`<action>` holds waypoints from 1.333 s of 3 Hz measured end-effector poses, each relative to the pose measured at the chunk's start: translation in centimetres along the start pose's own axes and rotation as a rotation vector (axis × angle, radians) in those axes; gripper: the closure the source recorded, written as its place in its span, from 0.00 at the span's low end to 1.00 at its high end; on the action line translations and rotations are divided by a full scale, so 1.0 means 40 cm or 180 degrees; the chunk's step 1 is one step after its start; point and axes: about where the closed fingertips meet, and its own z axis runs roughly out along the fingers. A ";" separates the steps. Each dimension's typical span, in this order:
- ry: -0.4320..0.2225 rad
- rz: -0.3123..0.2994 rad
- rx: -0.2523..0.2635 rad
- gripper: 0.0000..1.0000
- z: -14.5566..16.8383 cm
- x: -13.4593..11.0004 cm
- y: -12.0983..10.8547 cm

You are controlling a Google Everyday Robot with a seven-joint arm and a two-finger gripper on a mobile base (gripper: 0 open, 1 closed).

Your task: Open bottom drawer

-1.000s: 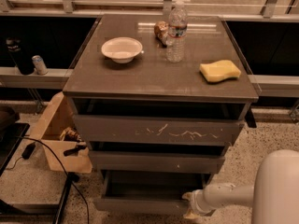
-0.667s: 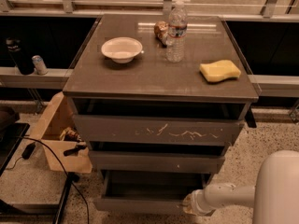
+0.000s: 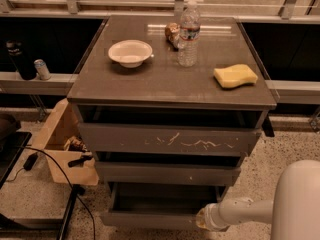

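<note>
Bottom drawer [image 3: 150,219] is the lowest in the grey cabinet [image 3: 165,86], standing part way out toward the camera with its grey inside showing. Long axis runs left-right and the flat front faces the camera. Gripper [image 3: 203,219] is at the front's right end; whether it grips can't be told.

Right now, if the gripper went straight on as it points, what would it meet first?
Probably the bottom drawer: the gripper is at the right end of its front, pointing left. Depth is unclear, so it may be touching it.
</note>
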 end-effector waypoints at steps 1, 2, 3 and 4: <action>-0.0032 -0.0057 0.0108 1.00 -0.007 -0.013 -0.025; -0.0047 -0.0094 0.0158 1.00 -0.012 -0.025 -0.043; -0.0052 -0.0144 0.0217 1.00 -0.017 -0.042 -0.074; -0.0083 -0.0146 0.0218 1.00 0.090 -0.003 -0.126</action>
